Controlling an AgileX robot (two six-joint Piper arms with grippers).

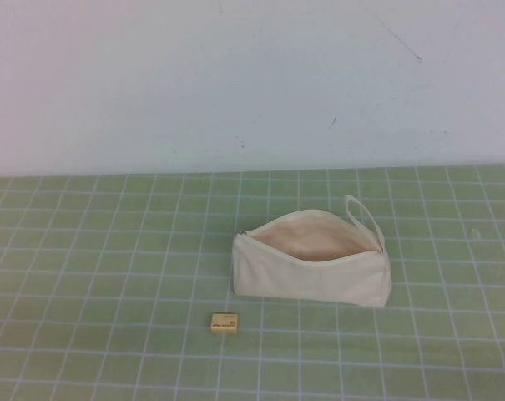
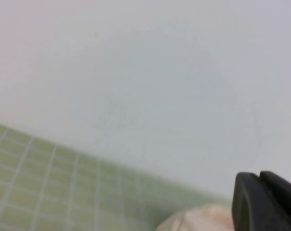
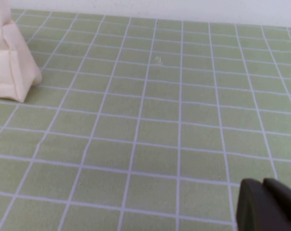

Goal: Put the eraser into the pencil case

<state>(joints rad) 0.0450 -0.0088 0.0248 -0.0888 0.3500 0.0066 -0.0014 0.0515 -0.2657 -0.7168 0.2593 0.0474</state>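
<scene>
Eraser [image 1: 224,322] sits flat on the green-grid table [image 1: 85,267], printed face up, just in front of the pencil case [image 1: 310,269] & toward its pointed zip end, a small gap between them, not touching. Looks like a small stiff block, prob v. light, w/ grippy rubbery sides, not fragile. I'd take it across the two long sides, low down, so it doesn't tip or squirt out; not much height to bite on.

Pencil case stands upright w/ the zip open, mouth gaping upward, pale lining showing, loop strap [image 1: 362,210] at the far right end. Soft fabric, so I'd guess it'll sag or slide if I bump it. The mouth is wide next to the eraser, so a drop from above should do.

My left hand [image 2: 266,202] is off the table, nowhere in the high view; its wrist cam only shows a dark bit of it, wall beyond & a cream edge of the case. It's shut. My right hand [image 3: 266,206] is the same: only a dark corner showing, over bare grid w/ the case's end off to one side. It's shut too. Neither has hold of anything I can see.
</scene>
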